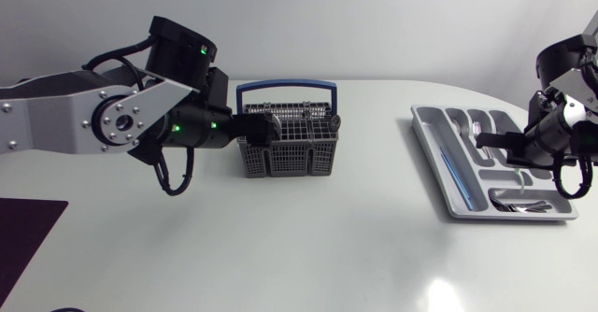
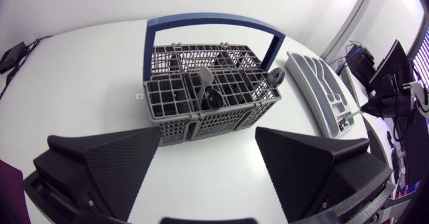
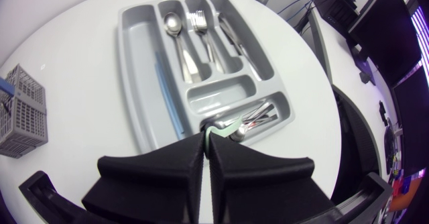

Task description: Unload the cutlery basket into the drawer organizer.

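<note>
Towards the tabletop's back edge, the left tool (image 1: pixel 258 131) stands open, its fingers spread just beside the grey basket (image 1: pixel 290 148), which holds cutlery (image 2: pixel 205 83). At the right edge, the right tool (image 3: pixel 208 138) pinches a pale green utensil (image 3: pixel 224 125) over the organizer (image 1: pixel 428 130).

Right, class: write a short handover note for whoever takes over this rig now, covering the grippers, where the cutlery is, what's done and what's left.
Left gripper: open, holding nothing, facing the side of the basket.
Right gripper: shut on a thin green piece, over the organizer compartment nearest it.
Done: spoons, forks and knives lie in the organizer.
Left: set down the green piece. At least one utensil stands in the basket, waiting to be moved.
</note>
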